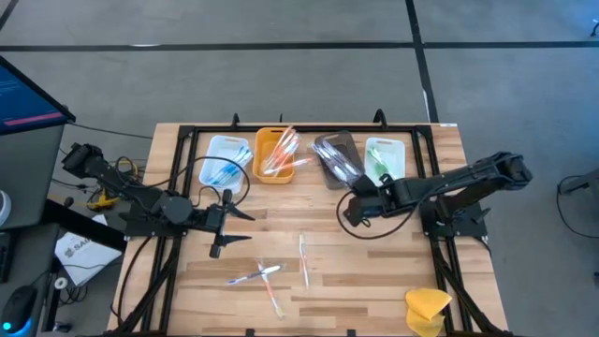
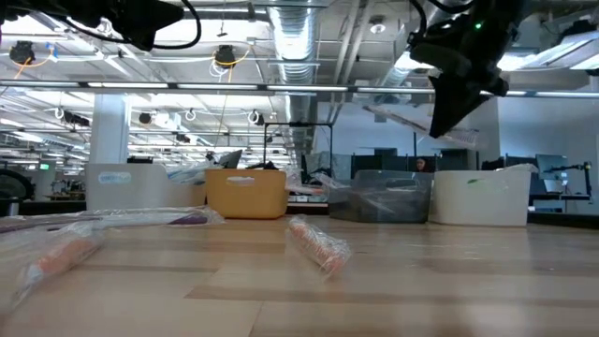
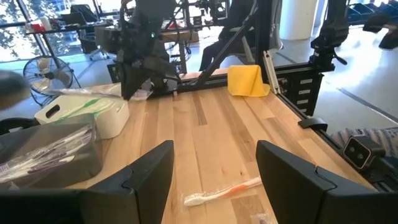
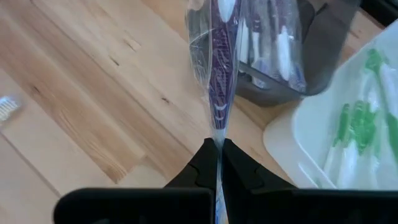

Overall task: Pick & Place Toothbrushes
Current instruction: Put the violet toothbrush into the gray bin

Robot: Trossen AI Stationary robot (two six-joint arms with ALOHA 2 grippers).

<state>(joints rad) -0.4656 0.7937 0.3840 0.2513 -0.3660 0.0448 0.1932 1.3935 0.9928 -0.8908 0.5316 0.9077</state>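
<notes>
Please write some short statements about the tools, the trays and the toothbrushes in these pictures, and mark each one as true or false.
1. The right tool is shut on a wrapped purple toothbrush. True.
2. The left tool holds an orange toothbrush. False: it is open and holds nothing.
3. The white tray beside the right arm holds green toothbrushes. True.
4. The orange tray is empty. False: toothbrushes lie in it.
5. A yellow lump lies at the table's corner on the right arm's side. True.

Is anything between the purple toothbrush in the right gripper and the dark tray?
Nothing visible. The right gripper holds the wrapped purple toothbrush partly over the dark tray.
</notes>
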